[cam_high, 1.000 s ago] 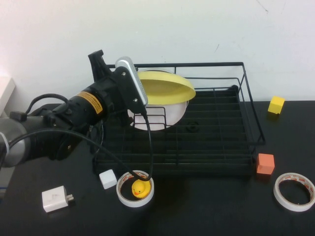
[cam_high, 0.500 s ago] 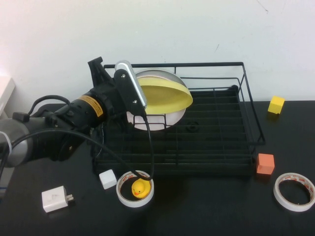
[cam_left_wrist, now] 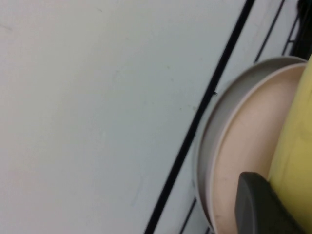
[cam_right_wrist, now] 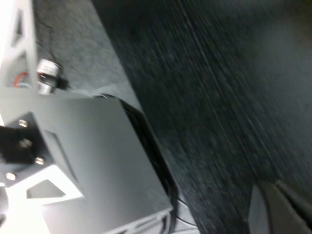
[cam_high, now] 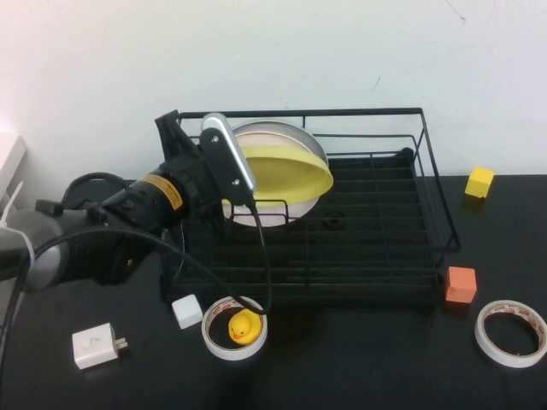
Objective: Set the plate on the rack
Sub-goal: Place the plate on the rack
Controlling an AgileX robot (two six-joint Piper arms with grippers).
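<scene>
Nearest us, the duck [cam_high: 243, 326] in its tape ring [cam_high: 233, 328] sits untouched. Our left gripper [cam_high: 229, 175] is pinched narrow on the yellow plate [cam_high: 286, 172], at the rack's [cam_high: 376, 248] back left corner. Since a second ago the plate has tipped and sunk closer to the pink plate [cam_high: 291, 207] and grey plate [cam_high: 272, 130], so we're nearly slotted. Right gripper [cam_right_wrist: 280, 207] is closed, parked off the table.
</scene>
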